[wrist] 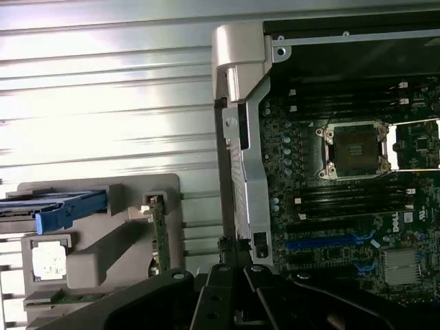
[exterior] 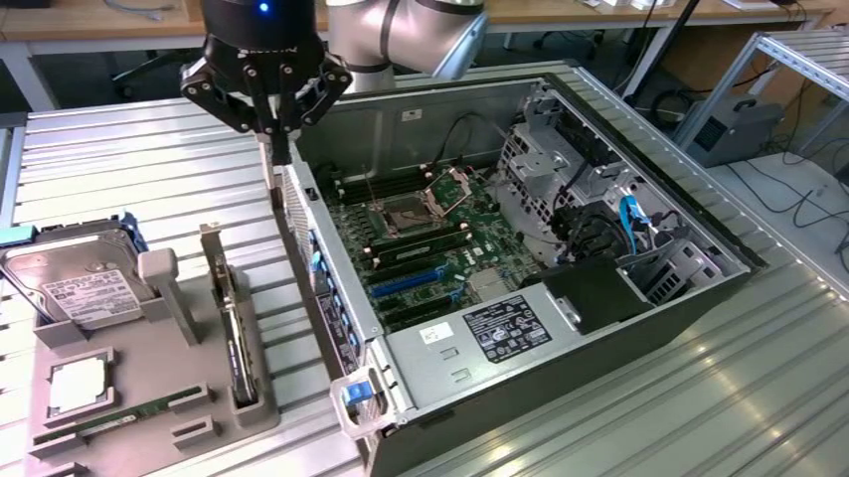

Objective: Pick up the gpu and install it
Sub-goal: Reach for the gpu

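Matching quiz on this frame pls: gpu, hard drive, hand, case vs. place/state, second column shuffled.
1. gpu
2. hard drive
3. hand
4. computer case

A. lying open, motherboard exposed
B. shut, above the case wall nearest the grey tray
C. standing on edge in a slot of the tray
D. white label showing, at one end of the tray

Pairs: 1-C, 2-D, 3-B, 4-A
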Action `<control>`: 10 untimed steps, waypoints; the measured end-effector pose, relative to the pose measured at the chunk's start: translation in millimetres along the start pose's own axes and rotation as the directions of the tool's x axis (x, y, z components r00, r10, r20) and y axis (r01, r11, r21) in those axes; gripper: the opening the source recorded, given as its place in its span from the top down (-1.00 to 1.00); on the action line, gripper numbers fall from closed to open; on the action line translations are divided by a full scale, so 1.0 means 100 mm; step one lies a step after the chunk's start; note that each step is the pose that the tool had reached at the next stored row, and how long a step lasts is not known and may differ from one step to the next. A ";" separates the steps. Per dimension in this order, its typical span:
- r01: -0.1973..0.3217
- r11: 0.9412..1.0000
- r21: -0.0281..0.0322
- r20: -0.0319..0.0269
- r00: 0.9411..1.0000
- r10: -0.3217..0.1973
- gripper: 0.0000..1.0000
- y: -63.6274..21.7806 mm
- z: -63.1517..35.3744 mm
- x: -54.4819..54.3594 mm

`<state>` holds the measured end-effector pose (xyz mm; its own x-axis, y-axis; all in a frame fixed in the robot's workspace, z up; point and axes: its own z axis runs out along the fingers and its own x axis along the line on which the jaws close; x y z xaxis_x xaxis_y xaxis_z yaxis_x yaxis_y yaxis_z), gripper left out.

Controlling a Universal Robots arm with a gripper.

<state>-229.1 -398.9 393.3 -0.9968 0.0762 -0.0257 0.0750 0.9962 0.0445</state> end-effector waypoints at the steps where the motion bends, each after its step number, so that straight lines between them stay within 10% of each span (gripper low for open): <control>1: 0.000 1.000 0.000 0.000 1.000 0.000 0.79 -0.003 -0.001 0.04; 10: 0.000 1.000 0.000 0.000 1.000 0.000 0.79 -0.029 -0.011 0.38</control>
<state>-267.5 -398.9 393.3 -0.9967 0.0766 -0.0257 0.0754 0.9962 0.0444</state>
